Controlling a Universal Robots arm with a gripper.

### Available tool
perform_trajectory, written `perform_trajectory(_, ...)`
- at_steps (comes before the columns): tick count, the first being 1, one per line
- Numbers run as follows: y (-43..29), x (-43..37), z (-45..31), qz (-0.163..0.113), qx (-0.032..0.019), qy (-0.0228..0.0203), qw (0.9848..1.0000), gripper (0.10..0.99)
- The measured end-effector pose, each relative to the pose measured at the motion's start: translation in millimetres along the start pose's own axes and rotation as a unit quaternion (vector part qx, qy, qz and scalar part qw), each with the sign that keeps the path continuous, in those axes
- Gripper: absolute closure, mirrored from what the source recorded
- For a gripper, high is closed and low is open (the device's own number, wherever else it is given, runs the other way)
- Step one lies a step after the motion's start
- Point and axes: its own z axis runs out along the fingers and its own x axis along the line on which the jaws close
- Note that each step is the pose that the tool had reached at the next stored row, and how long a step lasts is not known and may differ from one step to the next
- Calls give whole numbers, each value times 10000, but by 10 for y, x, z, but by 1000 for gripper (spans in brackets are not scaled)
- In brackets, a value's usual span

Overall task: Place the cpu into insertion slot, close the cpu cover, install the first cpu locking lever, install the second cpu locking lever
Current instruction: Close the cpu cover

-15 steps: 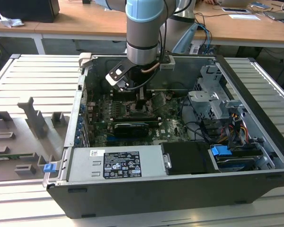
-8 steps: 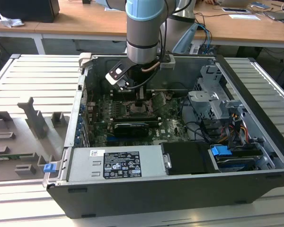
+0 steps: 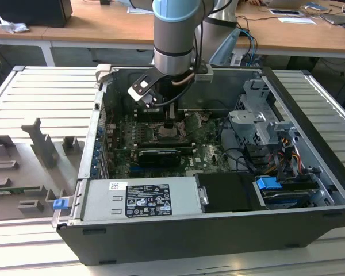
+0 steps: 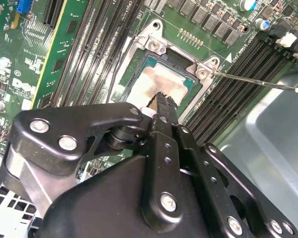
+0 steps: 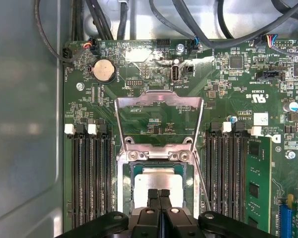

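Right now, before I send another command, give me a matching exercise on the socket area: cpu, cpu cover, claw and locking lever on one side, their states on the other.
Things:
1. cpu
2. cpu cover
3. claw
4. locking lever

States:
A. swung open, lifted off the socket
B. fingers together, just above the cpu
C. lying in the socket
D. thin rod slanting away from a socket corner

Pairs: 1-C; 2-A; 3-B; 4-D
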Motion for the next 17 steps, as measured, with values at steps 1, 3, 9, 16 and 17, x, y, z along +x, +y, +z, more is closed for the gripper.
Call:
perform_trajectory(1,0,1,-13,-1,0,0,10000,980)
perform_trajectory(3,0,1,-20,1,0,-4,10000,980)
perform_trajectory(9,-1,2,-39,1,0,-4,10000,980)
perform_trajectory(16,-1,3,-65,1,0,-6,10000,980)
perform_trajectory(17,0,4,-75,1,0,-5,10000,980)
